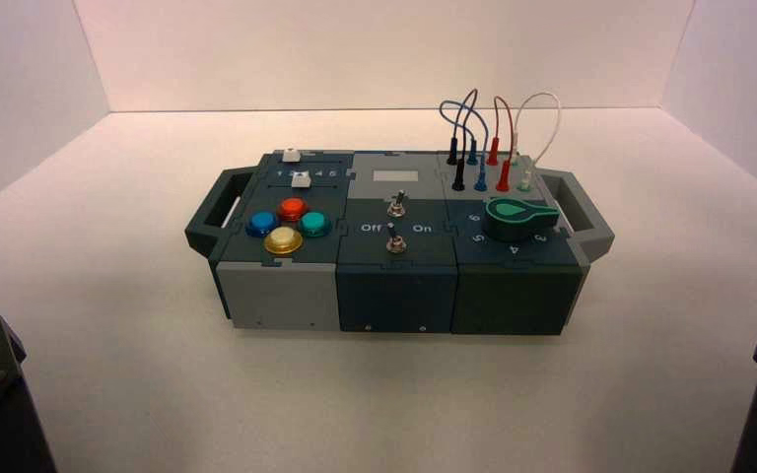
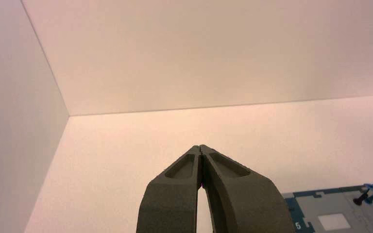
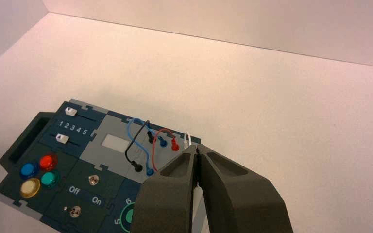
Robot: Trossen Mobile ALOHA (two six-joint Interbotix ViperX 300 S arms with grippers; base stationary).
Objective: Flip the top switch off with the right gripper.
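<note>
The top switch (image 1: 398,204) is a tiny toggle with a silver collar on the box's middle panel, the farther of two alike. The lower switch (image 1: 392,241) stands just in front of it, with "Off" and "On" printed between them. Both also show in the right wrist view, top switch (image 3: 93,180) and lower switch (image 3: 76,210). My right gripper (image 3: 197,147) is shut and empty, held high and well back from the box, off its knob and wire end. My left gripper (image 2: 201,147) is shut and empty, parked off the box's left side.
The dark box (image 1: 394,296) stands mid-table with a handle at each end. It carries several coloured buttons (image 1: 286,225) and two white sliders (image 1: 296,168) on the left, and a green knob (image 1: 520,217) and looped wires (image 1: 483,128) on the right. White walls surround the table.
</note>
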